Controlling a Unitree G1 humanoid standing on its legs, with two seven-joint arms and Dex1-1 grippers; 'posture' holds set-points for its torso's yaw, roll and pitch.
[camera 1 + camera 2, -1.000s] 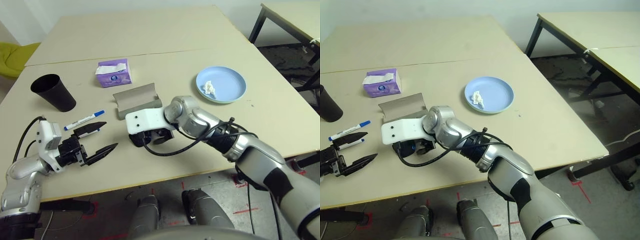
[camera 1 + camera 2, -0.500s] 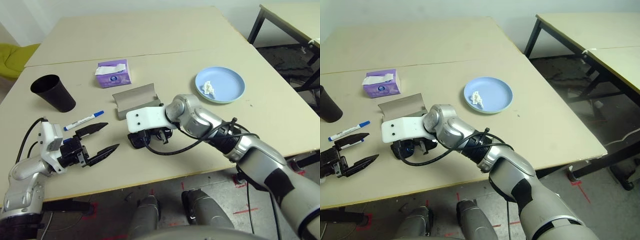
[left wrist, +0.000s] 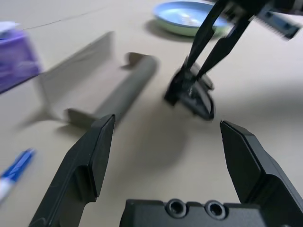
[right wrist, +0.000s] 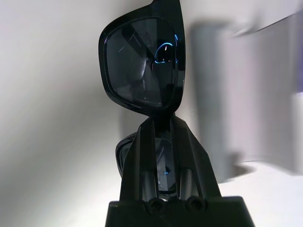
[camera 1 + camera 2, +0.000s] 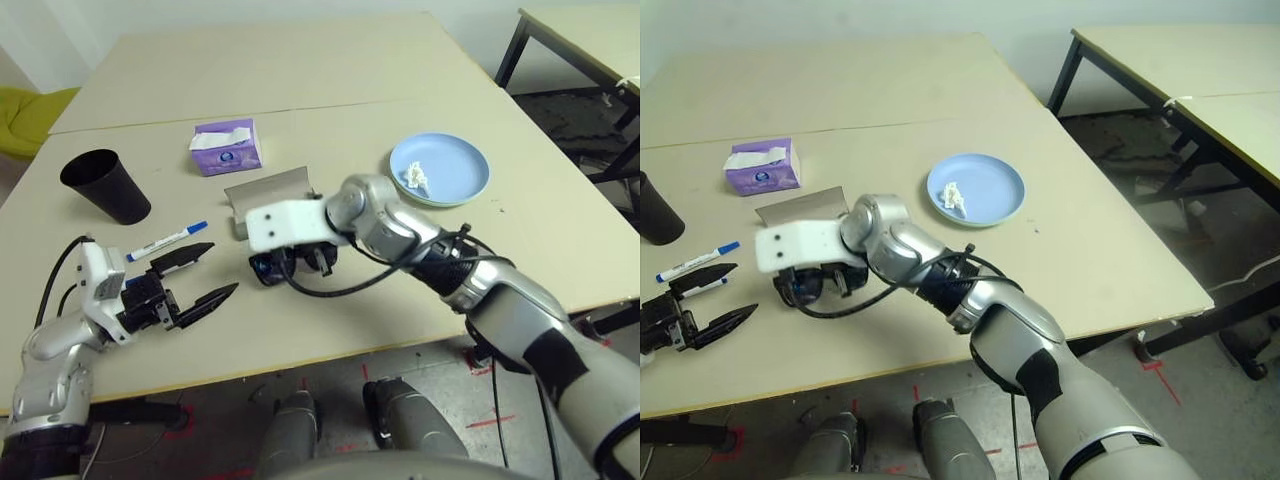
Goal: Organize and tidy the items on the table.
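Sunglasses: black sunglasses (image 4: 142, 66) were clamped between the right gripper (image 3: 194, 75) fingers, just beside the grey glasses case (image 5: 272, 195) near the table (image 5: 330, 90) centre.
Left gripper: the left gripper (image 5: 200, 278) hovered with jaws spread wide, holding nothing, near a blue-capped pen (image 5: 166, 240).
Plate: the blue plate (image 5: 460, 170) carried a crumpled tissue (image 5: 414, 177).

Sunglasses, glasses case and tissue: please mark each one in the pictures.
sunglasses (image 4: 142, 71): right wrist view, on the upper lens.
glasses case (image 5: 268, 190): left eye view, on the open lid's inner face.
tissue (image 5: 415, 177): left eye view, on the crumpled wad's middle.
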